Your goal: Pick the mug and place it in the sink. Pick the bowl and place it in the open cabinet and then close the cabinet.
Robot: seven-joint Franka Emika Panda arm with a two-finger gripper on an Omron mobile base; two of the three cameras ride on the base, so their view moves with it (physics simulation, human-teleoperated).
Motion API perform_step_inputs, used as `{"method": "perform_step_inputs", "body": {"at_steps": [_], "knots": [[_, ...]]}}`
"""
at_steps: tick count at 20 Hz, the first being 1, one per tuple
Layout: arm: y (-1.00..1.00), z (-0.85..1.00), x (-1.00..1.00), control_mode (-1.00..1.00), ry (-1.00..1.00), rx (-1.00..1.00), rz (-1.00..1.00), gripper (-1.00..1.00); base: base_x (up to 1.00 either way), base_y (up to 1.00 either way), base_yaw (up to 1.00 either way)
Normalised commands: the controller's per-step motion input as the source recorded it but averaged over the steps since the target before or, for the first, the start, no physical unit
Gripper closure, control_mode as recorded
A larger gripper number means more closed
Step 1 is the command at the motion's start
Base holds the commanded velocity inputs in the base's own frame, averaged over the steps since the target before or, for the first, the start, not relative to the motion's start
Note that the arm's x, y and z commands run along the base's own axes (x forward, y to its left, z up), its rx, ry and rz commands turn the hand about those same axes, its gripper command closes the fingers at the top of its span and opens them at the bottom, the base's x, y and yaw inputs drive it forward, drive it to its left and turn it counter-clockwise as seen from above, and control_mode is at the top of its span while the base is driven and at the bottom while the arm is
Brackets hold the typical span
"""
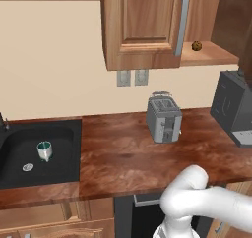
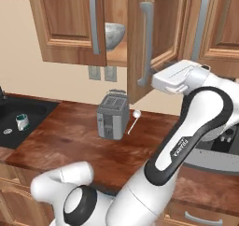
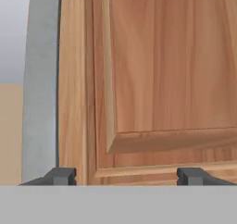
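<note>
A: Where is the pincer (image 3: 125,176)?

B: Up high, right at the open door of the cabinet (image 2: 144,43). In the hand view its two dark tips stand wide apart, with the bottom edge of the wooden door just past them. Nothing is between them. The long silver handle (image 3: 40,86) runs along just beside one tip.

A: And the bowl (image 2: 113,33)?

B: It sits on the shelf inside the cabinet, past the open door from the pincer. It is grey and speckled.

A: Where is the mug (image 1: 45,151)?

B: Far from the pincer, low down in the black sink (image 1: 61,133). It stands upright near the round silver drain (image 1: 28,167).

A: What is under the pincer?

B: The brown bench (image 1: 128,156). A silver toaster (image 2: 112,114) stands on it, lower than the pincer. A white spoon (image 2: 133,121) lies just beside the toaster.

A: Anything else?

B: A small brown ball (image 1: 197,46) rests on the cabinet shelf. A dark machine (image 1: 234,106) stands on the bench, well apart from the toaster.
</note>
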Motion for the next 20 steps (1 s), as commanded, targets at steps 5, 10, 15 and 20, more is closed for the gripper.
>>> {"method": "perform_step_inputs", "body": {"at_steps": [5, 10, 15, 20], "knots": [[0.99, 0.00, 0.00, -1.00, 0.00, -0.11, -0.28, -1.00, 0.00, 0.00, 0.00], [0.98, 0.00, 0.14, -1.00, 0.00, -0.11, -0.39, -1.00, 0.00, 0.00, 0.00], [0.77, 0.00, 0.44, -1.00, 0.04, -0.11, -0.42, -1.00, 0.00, 0.00, 0.00], [0.74, 0.00, 0.66, -1.00, 0.08, -0.13, -0.50, -1.00, 0.00, 0.00, 0.00]]}}
